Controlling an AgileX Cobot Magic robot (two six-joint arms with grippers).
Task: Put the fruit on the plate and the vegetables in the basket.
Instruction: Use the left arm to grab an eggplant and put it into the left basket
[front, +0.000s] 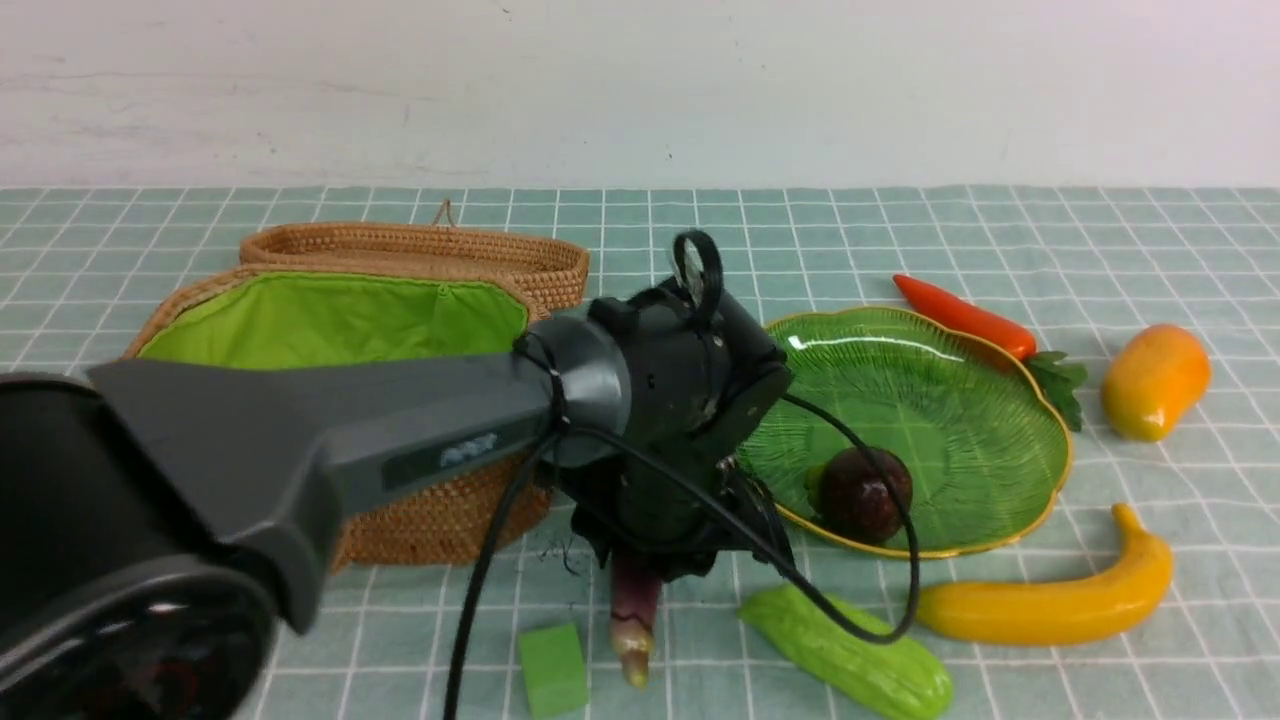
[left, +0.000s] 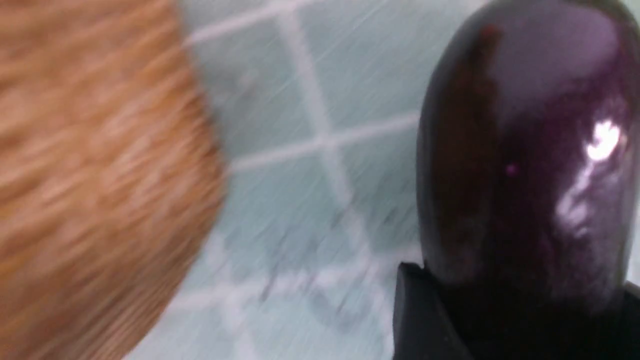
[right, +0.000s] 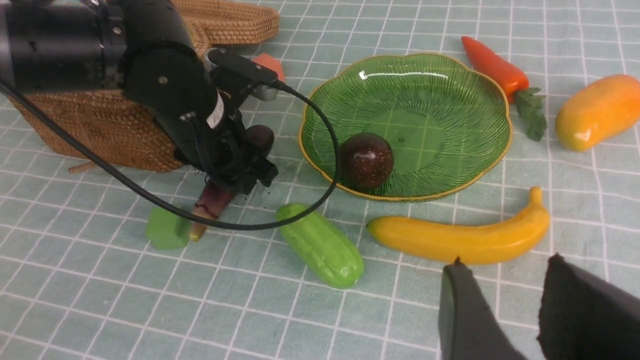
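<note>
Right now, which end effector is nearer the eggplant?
Left. The left end effector grips the eggplant beside the basket; the right end effector hangs apart, by the banana.

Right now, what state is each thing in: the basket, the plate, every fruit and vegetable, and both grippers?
basket: lid open, nothing seen inside.
plate: holds mangosteen.
mangosteen: on plate.
eggplant: in left gripper.
gourd: on cloth.
banana: on cloth.
mango: on cloth.
carrot: on cloth.
left gripper: closed on eggplant.
right gripper: open, empty.
</note>
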